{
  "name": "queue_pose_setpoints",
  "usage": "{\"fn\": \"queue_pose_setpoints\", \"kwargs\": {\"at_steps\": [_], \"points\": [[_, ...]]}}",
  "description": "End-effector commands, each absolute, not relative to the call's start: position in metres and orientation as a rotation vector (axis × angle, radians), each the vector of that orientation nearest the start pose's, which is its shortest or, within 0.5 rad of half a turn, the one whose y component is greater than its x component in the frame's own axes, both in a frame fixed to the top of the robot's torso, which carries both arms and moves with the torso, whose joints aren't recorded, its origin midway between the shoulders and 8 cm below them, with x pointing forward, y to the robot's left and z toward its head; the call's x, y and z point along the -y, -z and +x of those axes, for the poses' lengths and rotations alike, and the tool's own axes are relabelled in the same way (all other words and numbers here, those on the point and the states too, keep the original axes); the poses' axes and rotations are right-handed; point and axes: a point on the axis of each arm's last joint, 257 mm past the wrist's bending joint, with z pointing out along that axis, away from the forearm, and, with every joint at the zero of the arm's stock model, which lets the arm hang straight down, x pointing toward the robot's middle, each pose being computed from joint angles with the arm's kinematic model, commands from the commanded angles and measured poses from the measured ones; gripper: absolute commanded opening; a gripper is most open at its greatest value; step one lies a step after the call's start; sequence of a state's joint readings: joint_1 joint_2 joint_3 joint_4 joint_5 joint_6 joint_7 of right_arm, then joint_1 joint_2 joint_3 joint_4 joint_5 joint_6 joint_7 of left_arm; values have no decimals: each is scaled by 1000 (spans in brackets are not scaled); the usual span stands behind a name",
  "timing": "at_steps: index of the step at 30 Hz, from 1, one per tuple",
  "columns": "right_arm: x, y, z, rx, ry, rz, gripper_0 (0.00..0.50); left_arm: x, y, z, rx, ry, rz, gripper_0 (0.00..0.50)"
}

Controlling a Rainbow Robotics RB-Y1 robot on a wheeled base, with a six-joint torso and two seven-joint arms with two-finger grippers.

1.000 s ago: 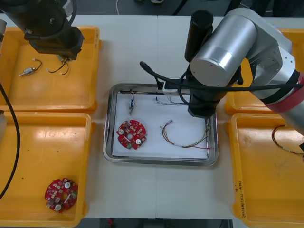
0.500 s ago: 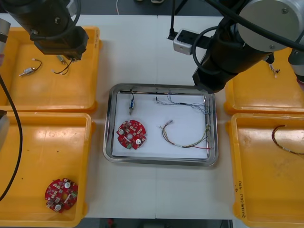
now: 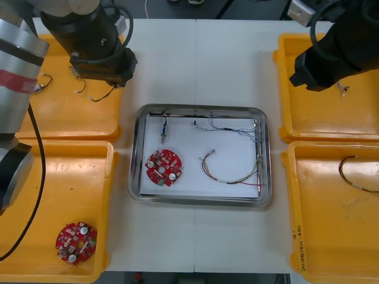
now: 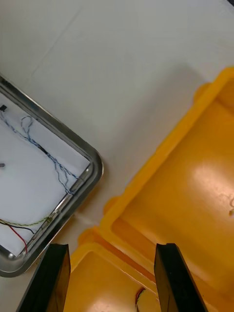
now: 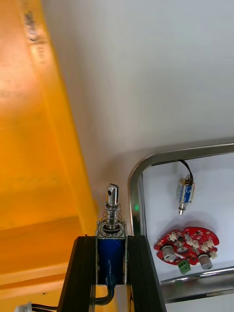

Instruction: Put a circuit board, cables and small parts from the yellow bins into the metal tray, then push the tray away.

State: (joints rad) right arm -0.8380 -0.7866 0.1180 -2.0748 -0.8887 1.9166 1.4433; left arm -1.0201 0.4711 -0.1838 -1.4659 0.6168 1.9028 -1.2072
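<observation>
Since the earlier frame the right tool [image 4: 111, 248] has withdrawn, wide open and empty, to two o'clock of the metal tray [image 3: 200, 110], while the left tool [image 5: 111, 241], clamped on a small metal part [image 5: 111, 258], approaches from ten o'clock, apparently for release once over the tray.

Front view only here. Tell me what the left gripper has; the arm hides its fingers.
Observer: The left gripper is shut on a small metal part with a blue body and a spring.
Operator: Now place it.
Observer: The part points over bare table, between a yellow bin wall and the metal tray corner.
Operator: Now the other arm.
Observer: The right gripper is open, nothing between its fingers, above the rims where the two right-hand bins meet.
</observation>
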Motion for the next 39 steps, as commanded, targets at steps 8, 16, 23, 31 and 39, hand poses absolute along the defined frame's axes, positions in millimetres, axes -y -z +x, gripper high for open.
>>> {"fn": "queue_pose_setpoints", "kwargs": {"at_steps": [8,16,23,31,39], "points": [[322,4,455,-2368,193,-430,500,-85,102,533,-2659,143,187,0],[374,14,435,-2404,157,-253,500,-52,123,522,-2679,141,276,0],[400,37,417,-2458,135,-174,500,-34,147,522,-2692,132,316,0],[419,76,392,-2559,121,-108,500,-23,172,525,-2698,104,345,0],[435,107,369,-2640,122,-37,500,-21,190,522,-2718,70,370,0]]}}
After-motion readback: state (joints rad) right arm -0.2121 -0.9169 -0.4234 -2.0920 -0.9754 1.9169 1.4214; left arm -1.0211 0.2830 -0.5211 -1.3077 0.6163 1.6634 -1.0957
